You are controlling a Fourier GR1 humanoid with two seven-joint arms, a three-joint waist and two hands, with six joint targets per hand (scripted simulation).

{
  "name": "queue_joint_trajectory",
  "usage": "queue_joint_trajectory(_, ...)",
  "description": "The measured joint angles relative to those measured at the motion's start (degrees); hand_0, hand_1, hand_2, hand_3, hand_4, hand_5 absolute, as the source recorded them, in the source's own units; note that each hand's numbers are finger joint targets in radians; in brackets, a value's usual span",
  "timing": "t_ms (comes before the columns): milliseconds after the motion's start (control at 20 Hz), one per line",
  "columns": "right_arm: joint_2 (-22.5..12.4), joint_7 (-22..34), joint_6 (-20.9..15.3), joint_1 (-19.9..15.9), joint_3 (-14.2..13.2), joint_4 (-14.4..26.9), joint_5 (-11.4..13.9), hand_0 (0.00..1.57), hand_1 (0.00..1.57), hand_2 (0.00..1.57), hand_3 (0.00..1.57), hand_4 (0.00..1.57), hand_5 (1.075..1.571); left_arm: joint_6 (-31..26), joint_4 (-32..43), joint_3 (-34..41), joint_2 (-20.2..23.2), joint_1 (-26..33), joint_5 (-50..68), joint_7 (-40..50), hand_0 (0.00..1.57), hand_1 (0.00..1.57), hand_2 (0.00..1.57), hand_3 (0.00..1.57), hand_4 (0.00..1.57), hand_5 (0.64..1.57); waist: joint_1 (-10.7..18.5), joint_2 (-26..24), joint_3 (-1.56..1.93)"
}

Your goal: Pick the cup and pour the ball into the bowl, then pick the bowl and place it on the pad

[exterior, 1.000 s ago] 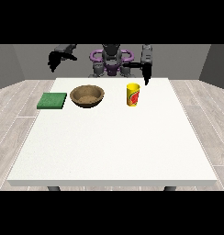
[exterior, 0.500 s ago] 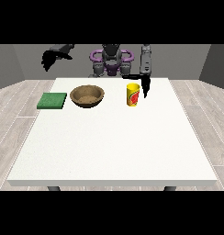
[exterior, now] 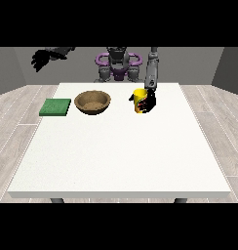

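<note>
The yellow cup (exterior: 138, 99) with a red label stands upright on the white table (exterior: 121, 151), at the back right of centre. The hand at the view's right (exterior: 149, 103) is down against the cup's right side, with fingers curled round it and a fingertip showing at its left edge. No ball can be seen; the cup's inside is hidden. Left of the cup sits the brown bowl (exterior: 93, 101), and the green pad (exterior: 55, 107) lies further left. The hand at the view's left (exterior: 43, 58) hangs high above the table's far left corner, with relaxed fingers that hold nothing.
The robot's torso (exterior: 118, 63) stands behind the table's far edge. Bowl, cup and pad sit in a row near that edge. Grey wood floor surrounds the table.
The hand at the view's right has come down and left onto the cup, and its fingers now wrap it. The hand at the view's left has risen and swung further out to the left.
</note>
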Motion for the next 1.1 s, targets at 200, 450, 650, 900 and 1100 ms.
queue_joint_trajectory(200,-1.5,1.6,1.1,0.0,-1.3,1.8,-1.5,0.0,0.0,0.0,0.17,0.04,1.57,6.2,2.1,-1.8,0.3,-0.7,-4.6,1.4,1.29,1.29,1.57,1.57,1.16,1.548,0.2,-2.6,0.06)
queue_joint_trajectory(450,-2.3,4.8,1.6,-1.0,-1.3,6.4,-2.2,0.0,0.0,0.0,0.22,0.22,1.569,15.5,2.3,-9.2,-0.2,-4.2,-15.7,11.4,1.3,1.3,1.57,1.57,1.19,1.539,1.0,-9.8,0.16)
queue_joint_trajectory(650,-2.6,6.1,1.9,-1.2,-1.6,10.8,-2.4,0.0,0.0,0.0,0.24,0.29,1.566,20.1,3.9,-16.5,-2.2,-9.4,-26.0,22.7,1.33,1.33,1.57,1.57,1.15,1.551,2.2,-15.2,0.27)
queue_joint_trajectory(900,-2.5,6.4,2.4,-1.9,-1.5,14.8,-2.5,0.0,0.0,0.0,0.0,0.39,1.569,22.2,8.9,-26.0,-4.1,-15.7,-38.6,37.5,1.31,1.31,1.57,1.57,1.14,1.556,2.4,-18.8,0.27)
queue_joint_trajectory(1100,-2.7,6.5,2.9,-3.3,-1.7,17.8,-2.8,0.0,0.0,0.0,0.0,0.42,1.57,21.6,9.7,-33.8,-4.7,-18.2,-44.4,48.7,1.3,1.3,1.57,1.57,1.12,1.559,2.5,-20.1,0.14)
